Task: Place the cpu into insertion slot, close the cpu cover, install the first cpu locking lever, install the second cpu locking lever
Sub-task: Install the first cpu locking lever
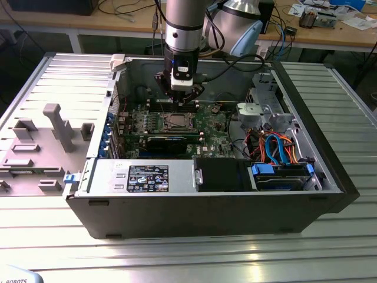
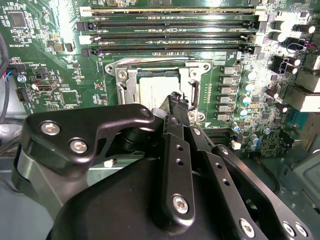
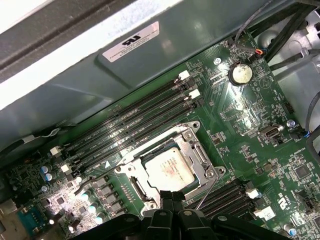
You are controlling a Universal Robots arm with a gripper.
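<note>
So the cpu (image 3: 169, 169) sits flat in the insertion slot (image 3: 197, 150) on the green motherboard (image 3: 240, 120) (silver top facing up), with the cpu cover (image 3: 131, 172) lying closed around it. The gripper (image 3: 171, 196) hangs right at the socket's edge, fingers (image 2: 176, 102) pressed together with nothing between them. The memory slots (image 2: 170, 30) run just beside the socket, inside the open computer case (image 1: 330, 177).
</note>
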